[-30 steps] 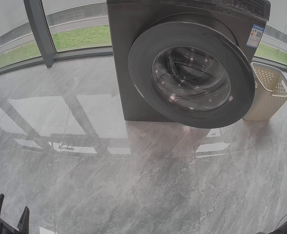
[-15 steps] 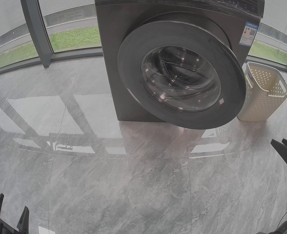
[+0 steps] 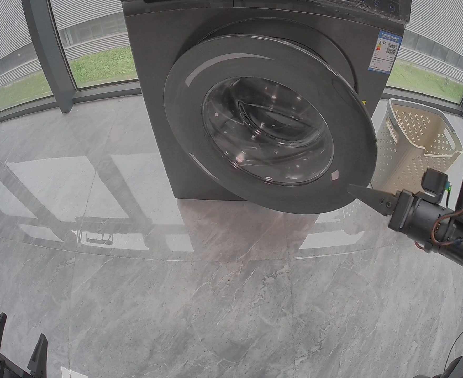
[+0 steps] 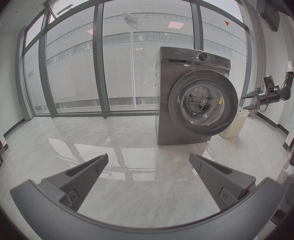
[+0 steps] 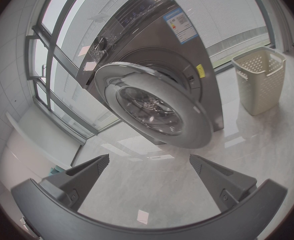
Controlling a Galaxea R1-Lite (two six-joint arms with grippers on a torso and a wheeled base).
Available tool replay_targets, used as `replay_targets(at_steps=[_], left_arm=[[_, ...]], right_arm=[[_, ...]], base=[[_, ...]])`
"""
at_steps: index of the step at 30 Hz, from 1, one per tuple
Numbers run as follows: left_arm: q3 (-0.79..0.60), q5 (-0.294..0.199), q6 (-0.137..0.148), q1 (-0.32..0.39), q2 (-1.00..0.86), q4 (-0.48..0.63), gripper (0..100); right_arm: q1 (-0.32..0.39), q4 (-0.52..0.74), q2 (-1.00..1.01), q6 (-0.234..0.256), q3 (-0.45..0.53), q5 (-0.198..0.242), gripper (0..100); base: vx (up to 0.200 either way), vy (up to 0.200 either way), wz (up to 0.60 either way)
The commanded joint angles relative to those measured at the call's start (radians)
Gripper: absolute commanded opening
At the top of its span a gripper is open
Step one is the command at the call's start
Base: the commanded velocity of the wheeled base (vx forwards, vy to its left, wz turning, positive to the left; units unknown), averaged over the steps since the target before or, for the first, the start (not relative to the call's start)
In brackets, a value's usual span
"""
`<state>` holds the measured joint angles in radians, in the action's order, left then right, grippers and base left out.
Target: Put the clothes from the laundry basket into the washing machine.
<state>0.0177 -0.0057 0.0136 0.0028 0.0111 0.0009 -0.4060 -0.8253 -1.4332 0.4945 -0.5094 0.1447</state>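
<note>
The grey washing machine [image 3: 153, 106] stands by the windows, its round glass door [image 3: 271, 127] swung partly out toward me. Behind the door's right edge sits the cream laundry basket [image 3: 420, 143], upright on the floor; its perforated inner walls show, its bottom is hidden. My right gripper [image 3: 361, 192] hangs open in the air just right of the door's lower rim, in front of the basket, with nothing held. In the right wrist view the gripper [image 5: 148, 157] faces the door [image 5: 153, 107] and the basket [image 5: 260, 80]. My left gripper [image 3: 20, 329] is open low at the near left.
Polished grey stone floor [image 3: 216, 300] spreads wide in front of the machine. Tall windows with dark posts [image 3: 42, 43] run behind it. The left wrist view has the machine [image 4: 173, 97], the basket [image 4: 233, 125] and my raised right gripper [image 4: 248, 101] far off.
The camera has moved right, so the machine sits further left in the picture. My right arm came in from the lower right edge and stretched out to the door's lower rim. The left gripper moved along with the camera.
</note>
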Motion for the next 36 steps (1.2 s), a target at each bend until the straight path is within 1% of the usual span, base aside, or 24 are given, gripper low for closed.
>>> replay_targets(at_steps=[1,3,8,11,12,14,18,21,24,26,32,36], left_arm=[[-0.018,0.000,0.000,-0.001,-0.006,0.001,100],[-0.018,0.000,0.000,-0.001,-0.006,-0.001,100],[-0.018,0.000,-0.001,0.000,-0.006,0.001,100],[-0.018,0.000,-0.001,-0.001,-0.006,-0.001,100],[-0.018,0.000,-0.001,0.000,-0.006,-0.001,100],[-0.018,0.000,-0.001,-0.001,-0.006,-0.001,100],[-0.018,0.000,0.000,0.000,-0.006,0.001,100],[-0.018,0.000,0.000,0.000,-0.006,0.001,100],[-0.018,0.000,-0.001,0.000,-0.006,-0.001,100],[-0.018,0.001,0.000,0.000,-0.008,-0.001,100],[-0.018,0.001,-0.001,0.000,-0.006,-0.001,100],[-0.018,0.000,-0.001,-0.001,-0.006,0.001,100]], right_arm=[[-0.017,-0.048,-0.130,0.007,-0.077,-0.005,100],[-0.016,-0.069,-0.144,0.007,-0.101,-0.010,100],[-0.008,-0.081,-0.151,0.004,-0.170,-0.059,100],[0.003,-0.080,-0.150,0.004,-0.192,-0.065,100],[0.032,-0.081,-0.150,0.004,-0.207,-0.065,100],[0.041,-0.081,-0.148,0.003,-0.202,-0.065,100],[0.029,-0.080,-0.142,-0.001,-0.167,-0.065,100],[0.007,-0.081,-0.138,-0.013,-0.130,-0.065,100],[-0.019,-0.081,-0.118,-0.020,-0.113,-0.063,100],[-0.027,-0.081,-0.107,-0.022,-0.113,-0.063,100],[-0.059,-0.081,-0.081,-0.022,-0.113,-0.065,100],[-0.065,-0.081,-0.078,-0.025,-0.126,-0.065,100]], base=[[0.200,0.000,0.00],[0.200,0.000,0.00],[0.200,0.000,0.00],[0.200,0.000,0.00],[0.200,-0.200,0.00],[0.200,-0.200,0.00],[0.000,0.000,0.00],[0.000,0.000,0.00],[0.000,0.000,0.00],[0.000,0.000,0.00],[0.000,-0.200,0.00],[0.000,0.000,0.00]])
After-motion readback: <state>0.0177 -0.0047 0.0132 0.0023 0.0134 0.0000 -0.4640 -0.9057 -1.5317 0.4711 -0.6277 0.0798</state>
